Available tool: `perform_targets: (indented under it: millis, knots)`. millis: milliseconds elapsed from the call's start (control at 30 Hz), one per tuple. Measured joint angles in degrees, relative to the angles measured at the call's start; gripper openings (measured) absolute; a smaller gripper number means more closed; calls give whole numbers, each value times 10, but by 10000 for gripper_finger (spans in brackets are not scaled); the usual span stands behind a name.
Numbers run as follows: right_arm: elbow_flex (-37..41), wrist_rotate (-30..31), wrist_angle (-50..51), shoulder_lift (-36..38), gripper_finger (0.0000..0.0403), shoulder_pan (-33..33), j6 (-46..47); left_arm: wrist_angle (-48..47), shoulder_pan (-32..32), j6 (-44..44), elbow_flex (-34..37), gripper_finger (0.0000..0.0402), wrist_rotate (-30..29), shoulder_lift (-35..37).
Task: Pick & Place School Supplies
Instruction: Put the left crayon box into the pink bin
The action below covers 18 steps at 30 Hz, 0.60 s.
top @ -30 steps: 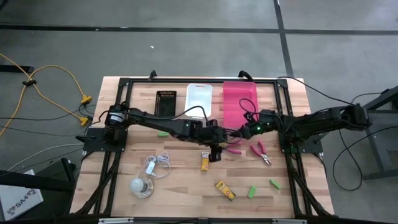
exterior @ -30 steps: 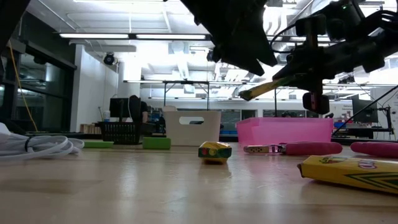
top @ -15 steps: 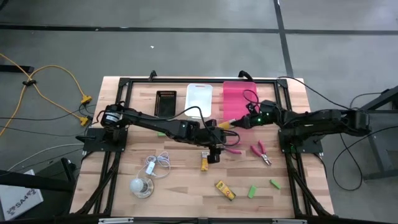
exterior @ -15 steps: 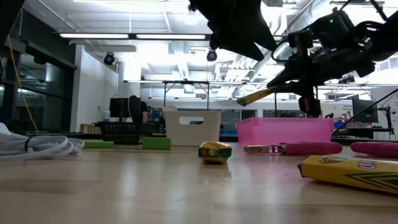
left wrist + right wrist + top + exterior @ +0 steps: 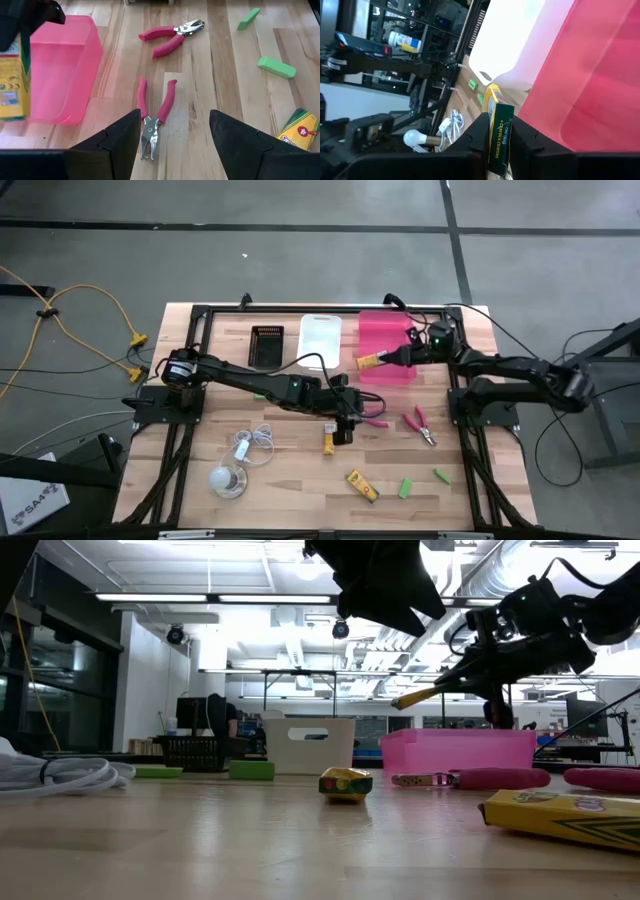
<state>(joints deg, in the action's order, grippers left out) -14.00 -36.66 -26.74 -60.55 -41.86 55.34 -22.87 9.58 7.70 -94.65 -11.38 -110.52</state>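
Clamping a yellow crayon packet (image 5: 370, 361) by one end in the fingers of the right gripper (image 5: 388, 359), and holding it in the air over the left side of the pink bin (image 5: 372, 330). Looking like a light, stiff cardboard box; gripping it across the broad faces as here, and not squeezing hard enough to crush it. Judging the drop into the bin as the step in hand.

Hovering the left gripper (image 5: 172, 135) with fingers spread apart over a pink-handled punch tool (image 5: 152, 107) on the worktop (image 5: 290, 480), just near of the bin. Expecting hard, slippery metal at the head, so favouring a pinch across the two handles.

Waiting on the worktop: a second pink-handled tool (image 5: 170, 37) to the right, two more crayon packets (image 5: 329, 440) (image 5: 362, 486), and green pieces (image 5: 405, 488) near-right.
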Motion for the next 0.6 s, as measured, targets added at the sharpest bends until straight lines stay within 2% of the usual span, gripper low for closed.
perform_targets:
  millis: [300,600]
  knots:
    - [0,-90,-10,0,39,-73,-1,0,0,0,0,230,0,0]
    - [0,-146,-35,0,39,-124,0,0,0,0,0,230,0,0]
